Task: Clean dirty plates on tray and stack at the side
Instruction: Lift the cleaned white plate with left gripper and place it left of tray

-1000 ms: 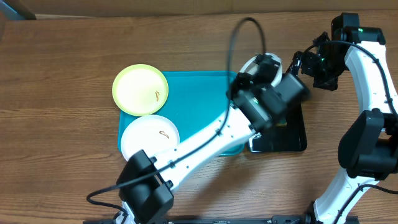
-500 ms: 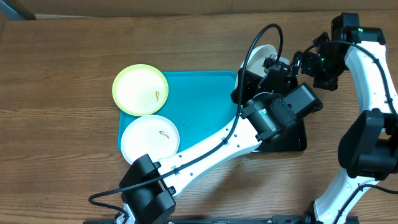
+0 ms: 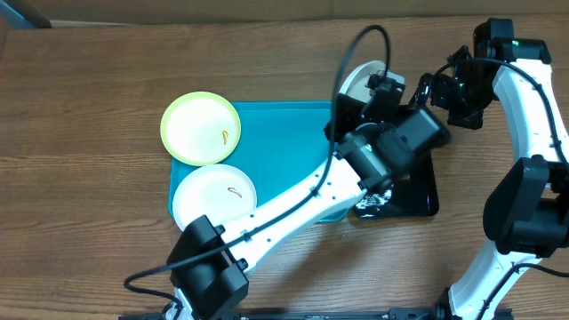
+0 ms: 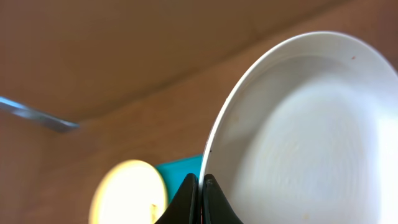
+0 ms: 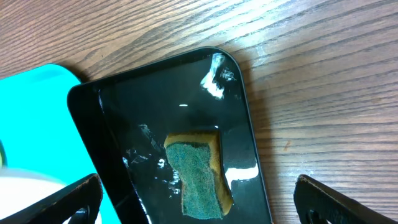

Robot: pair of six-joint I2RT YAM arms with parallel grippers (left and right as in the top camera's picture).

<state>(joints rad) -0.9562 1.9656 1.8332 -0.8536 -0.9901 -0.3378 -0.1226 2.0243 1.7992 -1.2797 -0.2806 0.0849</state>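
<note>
The left arm (image 3: 293,200) is stretched from its base at the near table edge diagonally away and to the right. It passes over the near-right part of the turquoise tray (image 3: 284,147), and its wrist is raised above the far end of the black tray (image 3: 422,200). The left gripper (image 4: 200,190) is pinched tight on the rim of a white plate (image 4: 305,130). This plate is lifted clear and tipped steeply on edge, with its hollow face turned toward the wrist camera.

The right arm (image 3: 533,133) is bent up from the near right and folded back toward the centre. The right gripper (image 5: 196,202) is spread wide above the black tray, just beside the lifted plate, and nothing is held between its fingers (image 5: 68,199).

A second white plate (image 3: 213,196) is laid on the tray's near-left corner, overhanging the rim, and an orange-brown smear is seen on it. A green-topped sponge (image 5: 196,174) lies flat in the black tray among wet glints; part of that tray is hidden beneath the left wrist in the overhead view. Farther off, a yellow-green plate (image 3: 200,127), also smeared, is set on the tray's far-left corner, overhanging onto the wooden table (image 3: 89,89).
</note>
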